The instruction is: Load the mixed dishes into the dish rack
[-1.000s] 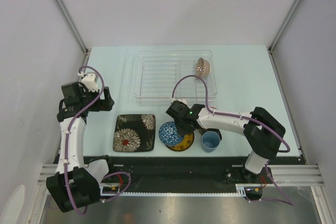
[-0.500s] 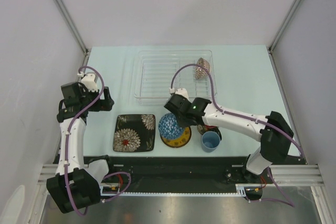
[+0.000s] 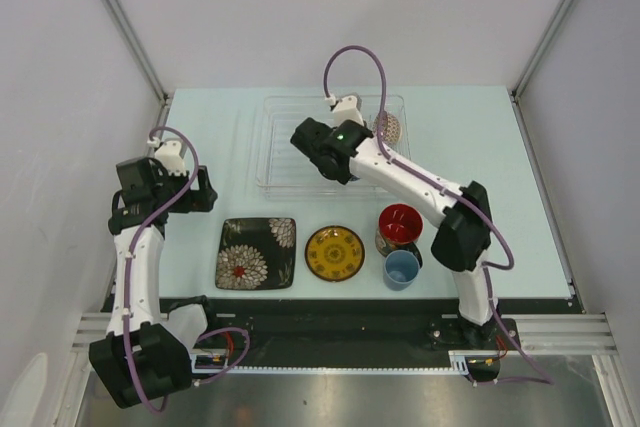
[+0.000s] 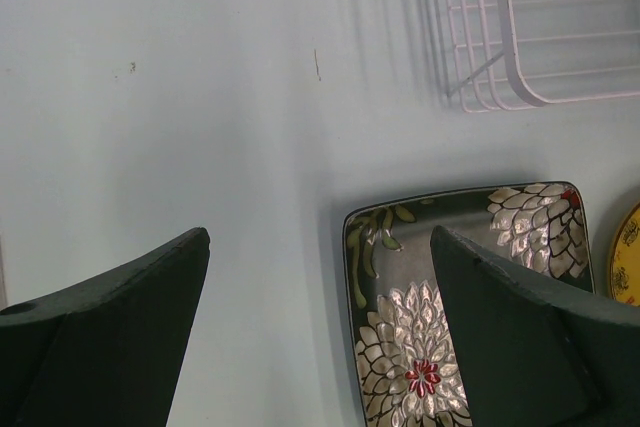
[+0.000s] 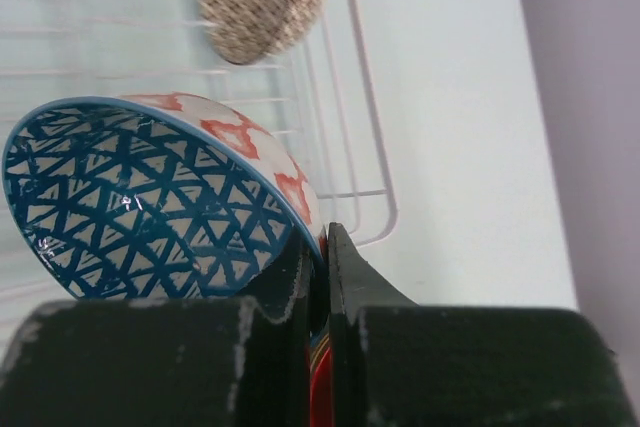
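The large open dish rack (image 3: 290, 147) looks glossy, its white wire grid (image 4: 465, 37) smooth-coated. Over the rack, the blue patterned ceramic bowl (image 5: 140, 207) gleams with glaze. Beside the rack, the black square floral plate (image 4: 450, 317) shines on the matt pale-blue tabletop (image 4: 200, 97).

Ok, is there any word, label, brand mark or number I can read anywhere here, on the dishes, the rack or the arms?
None: no view shows readable text.
The black square floral plate: flower pattern only.
The yellow round saucer: dark motifs, too small to tell whether any are characters.
The blue patterned bowl in the right claw: triangles only, no lettering.
The dish rack: bare wire.
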You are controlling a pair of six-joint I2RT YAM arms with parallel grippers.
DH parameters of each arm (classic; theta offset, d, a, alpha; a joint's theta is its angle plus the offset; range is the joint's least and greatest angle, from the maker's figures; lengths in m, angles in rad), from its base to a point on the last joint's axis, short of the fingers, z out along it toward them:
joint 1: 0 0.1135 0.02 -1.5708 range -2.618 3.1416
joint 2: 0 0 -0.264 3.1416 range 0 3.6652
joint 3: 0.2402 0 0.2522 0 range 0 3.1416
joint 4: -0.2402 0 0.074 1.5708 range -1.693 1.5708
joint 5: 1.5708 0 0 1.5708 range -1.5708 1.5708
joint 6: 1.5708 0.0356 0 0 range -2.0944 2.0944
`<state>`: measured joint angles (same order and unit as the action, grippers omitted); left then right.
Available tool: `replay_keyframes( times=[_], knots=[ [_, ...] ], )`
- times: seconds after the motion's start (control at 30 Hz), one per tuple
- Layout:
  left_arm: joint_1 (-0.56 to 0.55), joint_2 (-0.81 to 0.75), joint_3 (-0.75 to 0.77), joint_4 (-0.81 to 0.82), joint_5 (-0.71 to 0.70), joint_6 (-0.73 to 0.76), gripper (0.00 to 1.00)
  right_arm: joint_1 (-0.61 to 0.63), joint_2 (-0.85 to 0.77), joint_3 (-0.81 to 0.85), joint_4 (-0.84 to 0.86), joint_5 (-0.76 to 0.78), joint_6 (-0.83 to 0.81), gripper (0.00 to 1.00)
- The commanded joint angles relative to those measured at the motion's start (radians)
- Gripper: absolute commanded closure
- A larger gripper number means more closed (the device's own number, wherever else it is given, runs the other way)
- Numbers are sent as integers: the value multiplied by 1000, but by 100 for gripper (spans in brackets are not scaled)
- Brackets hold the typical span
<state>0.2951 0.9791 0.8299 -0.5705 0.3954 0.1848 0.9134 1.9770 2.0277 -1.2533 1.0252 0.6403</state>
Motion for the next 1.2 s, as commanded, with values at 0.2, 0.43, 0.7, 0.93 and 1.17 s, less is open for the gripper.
replay_keyframes(
  times=[0.2, 0.43, 0.7, 0.93, 1.17],
  knots=[
    [9, -20, -20, 24, 8, 5, 3, -116, -3, -102, -267, 214, 114, 100],
    [10, -17, -15, 24, 13, -1, 3, -179, 32, -155, -267, 243, 113, 100],
    [10, -16, -11, 18, 7, 8, 2, -188, 124, -141, -265, 276, 110, 100],
    [10, -13, -8, 23, 8, 10, 2, -188, 255, -87, -265, 263, 105, 100],
    [12, -14, -20, 24, 2, 22, 3, -157, 292, -80, -264, 223, 111, 82]
  ],
)
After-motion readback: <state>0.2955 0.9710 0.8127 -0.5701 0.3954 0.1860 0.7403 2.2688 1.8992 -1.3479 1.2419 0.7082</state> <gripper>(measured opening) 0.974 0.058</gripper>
